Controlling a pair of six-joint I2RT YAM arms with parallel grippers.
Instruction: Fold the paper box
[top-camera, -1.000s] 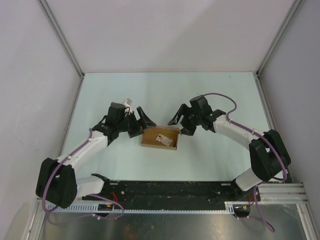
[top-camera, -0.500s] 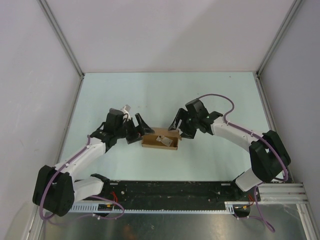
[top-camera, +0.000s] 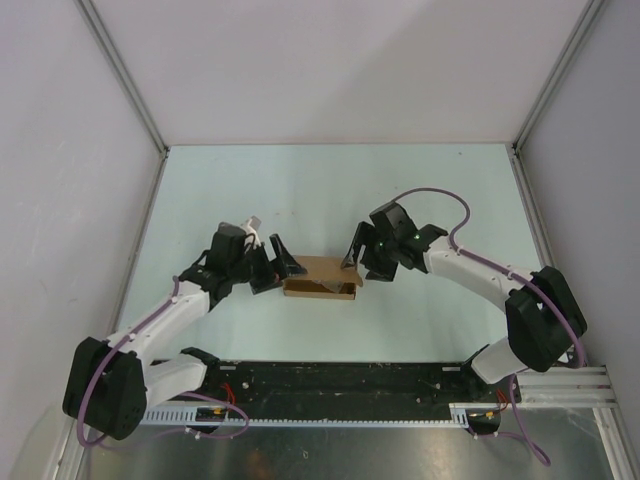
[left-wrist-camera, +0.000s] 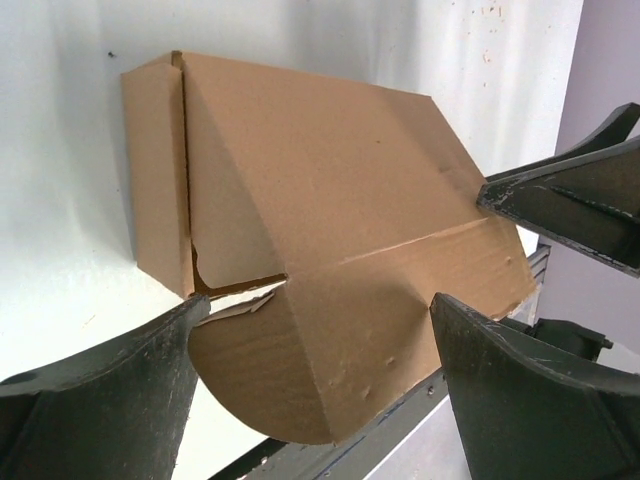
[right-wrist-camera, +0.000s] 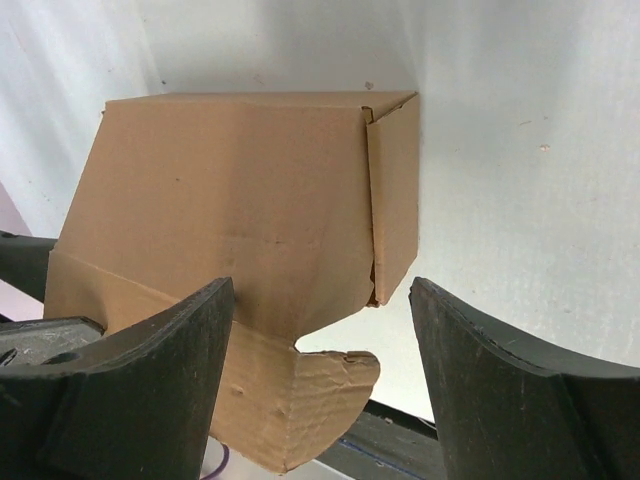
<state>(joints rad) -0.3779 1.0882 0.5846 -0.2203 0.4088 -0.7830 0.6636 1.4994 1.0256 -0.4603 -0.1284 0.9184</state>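
Note:
The paper box (top-camera: 322, 272) is a small brown carton in the middle of the table, its lid partly lowered over the tray. In the left wrist view the paper box (left-wrist-camera: 320, 190) shows its lid top, a front flap and a rounded side tab (left-wrist-camera: 270, 370) sticking out loose. My left gripper (top-camera: 281, 272) is open at the box's left end, jaws astride that tab (left-wrist-camera: 320, 300). My right gripper (top-camera: 356, 265) is open at the right end. Its jaws (right-wrist-camera: 322, 285) straddle the corner of the paper box (right-wrist-camera: 230, 200), where another rounded tab (right-wrist-camera: 325, 395) sticks out.
The black base rail (top-camera: 330, 380) runs along the table's near edge. Grey enclosure walls (top-camera: 60, 200) close off the left, right and far sides. The right gripper's fingers (left-wrist-camera: 570, 200) show beyond the box in the left wrist view.
The lid has come partway down over the box and now partly hides the small white packet inside. Both grippers have moved a little toward the table's near edge, still open.

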